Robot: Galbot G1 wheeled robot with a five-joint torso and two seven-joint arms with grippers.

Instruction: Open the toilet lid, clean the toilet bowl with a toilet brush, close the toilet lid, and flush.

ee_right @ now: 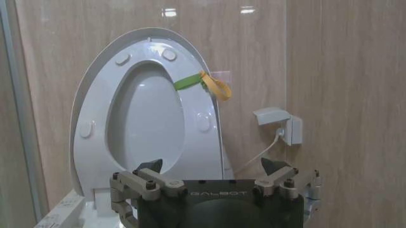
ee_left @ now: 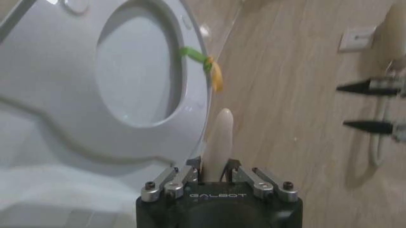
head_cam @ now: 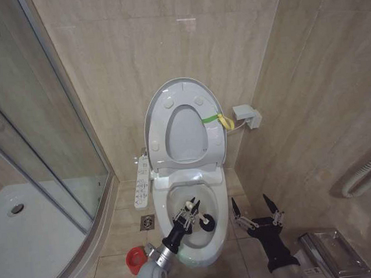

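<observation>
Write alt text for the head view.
The left gripper holds the toilet brush inside the toilet bowl, with the toilet lid raised against the tiled wall. The right gripper hovers open beside the bowl; a red holder stands on the floor.

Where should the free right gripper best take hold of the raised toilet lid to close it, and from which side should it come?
Judging by its pose, the yellow-green strap on the toilet lid is best. The lid stands upright against the wall, and the strap loop hangs free off its right edge. The right gripper, open beside the toilet bowl, could probably come from the right. The left gripper holds the toilet brush.
</observation>
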